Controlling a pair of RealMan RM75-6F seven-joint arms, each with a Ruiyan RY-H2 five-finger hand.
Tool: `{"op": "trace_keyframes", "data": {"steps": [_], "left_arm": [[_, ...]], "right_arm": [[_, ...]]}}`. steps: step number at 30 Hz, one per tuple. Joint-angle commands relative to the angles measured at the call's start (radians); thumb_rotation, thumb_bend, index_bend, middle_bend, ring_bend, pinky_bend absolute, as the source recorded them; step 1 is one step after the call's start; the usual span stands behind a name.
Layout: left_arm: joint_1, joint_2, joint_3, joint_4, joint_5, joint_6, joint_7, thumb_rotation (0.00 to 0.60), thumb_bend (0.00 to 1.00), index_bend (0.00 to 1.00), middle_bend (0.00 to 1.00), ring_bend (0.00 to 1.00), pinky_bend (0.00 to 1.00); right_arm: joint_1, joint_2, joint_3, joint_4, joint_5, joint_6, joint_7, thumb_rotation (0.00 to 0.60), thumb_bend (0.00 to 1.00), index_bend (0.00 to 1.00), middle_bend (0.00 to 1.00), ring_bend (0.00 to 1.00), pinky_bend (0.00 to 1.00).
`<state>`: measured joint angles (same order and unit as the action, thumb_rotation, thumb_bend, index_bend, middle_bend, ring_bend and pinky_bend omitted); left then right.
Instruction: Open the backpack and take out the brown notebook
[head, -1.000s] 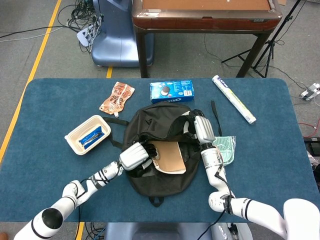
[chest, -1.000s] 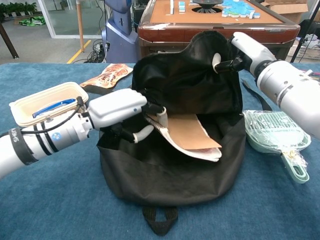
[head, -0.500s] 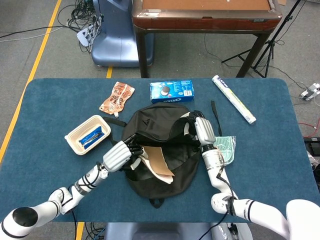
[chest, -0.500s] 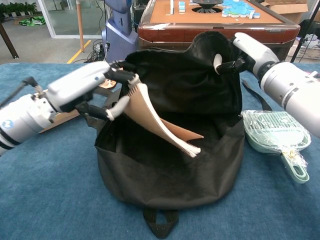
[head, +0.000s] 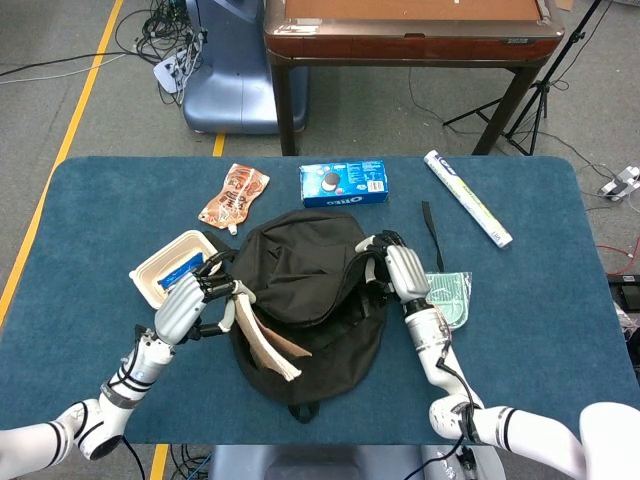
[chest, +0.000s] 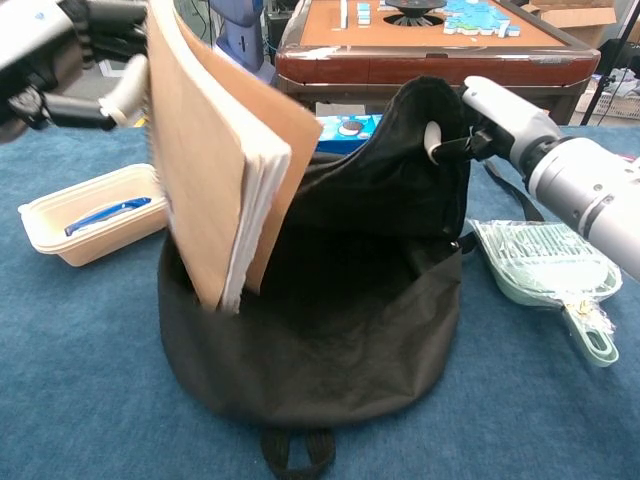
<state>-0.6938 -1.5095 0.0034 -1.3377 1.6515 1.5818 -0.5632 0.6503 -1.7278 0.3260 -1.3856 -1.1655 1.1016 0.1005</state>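
The black backpack (head: 305, 285) lies open at the table's middle, its mouth standing up in the chest view (chest: 340, 290). My left hand (head: 190, 305) grips the brown spiral notebook (head: 262, 342) by its bound edge. In the chest view the notebook (chest: 215, 150) hangs upright above the bag's left rim, its lower end still in the opening, with my left hand (chest: 70, 45) at the top left corner. My right hand (head: 388, 270) holds the bag's right rim, pinching the raised black flap (chest: 430, 140); its fingers (chest: 495, 110) curl on the fabric.
A white tray (head: 165, 270) with a blue item sits left of the bag, right beside my left hand. A snack packet (head: 234, 195), blue cookie box (head: 343, 183) and white roll (head: 468, 198) lie behind. A green dustpan (chest: 545, 265) rests at the right.
My left hand has pulled the notebook up and to the left, partly out of the backpack's mouth. The bag has shifted slightly left. My right hand keeps its hold on the rim.
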Motion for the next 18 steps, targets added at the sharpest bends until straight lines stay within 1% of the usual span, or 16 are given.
{"op": "trace_keyframes", "data": {"steps": [1, 2, 4, 7, 10, 11, 12, 13, 14, 15, 16, 17, 18], "left_arm": [[0.013, 0.034, -0.012, -0.041, -0.013, -0.037, -0.071, 0.600, 0.55, 0.69, 0.77, 0.55, 0.11], [0.013, 0.045, -0.005, -0.047, -0.007, -0.048, -0.091, 0.600, 0.55, 0.69, 0.77, 0.55, 0.11], [0.014, 0.058, -0.008, -0.059, -0.008, -0.061, -0.119, 0.600, 0.55, 0.69, 0.77, 0.55, 0.11], [0.017, 0.066, -0.032, -0.066, -0.020, -0.066, -0.128, 0.600, 0.55, 0.69, 0.77, 0.55, 0.12], [0.021, 0.078, -0.057, -0.070, -0.036, -0.072, -0.126, 0.600, 0.55, 0.69, 0.77, 0.55, 0.13], [0.023, 0.084, -0.066, -0.071, -0.043, -0.074, -0.126, 0.600, 0.55, 0.69, 0.77, 0.55, 0.13], [0.026, 0.088, -0.076, -0.071, -0.052, -0.076, -0.124, 0.600, 0.55, 0.69, 0.77, 0.55, 0.13], [0.029, 0.094, -0.086, -0.071, -0.063, -0.079, -0.122, 0.600, 0.55, 0.69, 0.77, 0.55, 0.13], [0.031, 0.098, -0.095, -0.071, -0.071, -0.081, -0.121, 0.600, 0.55, 0.69, 0.77, 0.55, 0.13], [0.034, 0.104, -0.106, -0.068, -0.083, -0.085, -0.120, 0.600, 0.55, 0.69, 0.77, 0.55, 0.13], [0.035, 0.108, -0.114, -0.066, -0.092, -0.089, -0.121, 0.600, 0.55, 0.69, 0.77, 0.55, 0.13], [0.036, 0.111, -0.122, -0.066, -0.101, -0.094, -0.123, 0.600, 0.55, 0.69, 0.77, 0.55, 0.13], [0.037, 0.114, -0.130, -0.066, -0.110, -0.100, -0.128, 0.600, 0.55, 0.69, 0.77, 0.55, 0.13]], "right_arm": [[-0.005, 0.002, -0.018, -0.009, -0.016, 0.004, -0.010, 0.600, 0.78, 0.69, 0.36, 0.22, 0.13], [-0.007, 0.004, -0.025, -0.012, -0.021, 0.002, -0.014, 0.600, 0.78, 0.68, 0.36, 0.22, 0.13], [-0.008, 0.014, -0.041, -0.023, -0.033, -0.007, -0.020, 0.600, 0.78, 0.67, 0.35, 0.22, 0.13], [-0.011, 0.038, -0.077, -0.049, -0.065, -0.028, -0.032, 0.600, 0.75, 0.63, 0.32, 0.21, 0.13], [-0.014, 0.074, -0.127, -0.077, -0.110, -0.050, -0.053, 0.600, 0.68, 0.55, 0.27, 0.17, 0.13], [-0.015, 0.096, -0.151, -0.091, -0.129, -0.065, -0.068, 0.600, 0.62, 0.50, 0.24, 0.15, 0.13], [-0.015, 0.117, -0.171, -0.105, -0.139, -0.081, -0.083, 0.600, 0.53, 0.42, 0.20, 0.11, 0.12], [-0.016, 0.145, -0.194, -0.128, -0.151, -0.096, -0.105, 0.600, 0.45, 0.33, 0.17, 0.08, 0.10], [-0.018, 0.165, -0.209, -0.146, -0.161, -0.104, -0.121, 0.600, 0.35, 0.21, 0.12, 0.05, 0.08], [-0.021, 0.191, -0.228, -0.170, -0.176, -0.110, -0.138, 0.600, 0.28, 0.12, 0.08, 0.02, 0.06], [-0.024, 0.211, -0.241, -0.189, -0.189, -0.112, -0.147, 0.600, 0.20, 0.04, 0.04, 0.01, 0.04], [-0.027, 0.230, -0.253, -0.207, -0.203, -0.111, -0.154, 0.600, 0.13, 0.00, 0.01, 0.00, 0.02], [-0.032, 0.248, -0.263, -0.224, -0.218, -0.106, -0.156, 0.600, 0.08, 0.00, 0.00, 0.00, 0.01]]}}
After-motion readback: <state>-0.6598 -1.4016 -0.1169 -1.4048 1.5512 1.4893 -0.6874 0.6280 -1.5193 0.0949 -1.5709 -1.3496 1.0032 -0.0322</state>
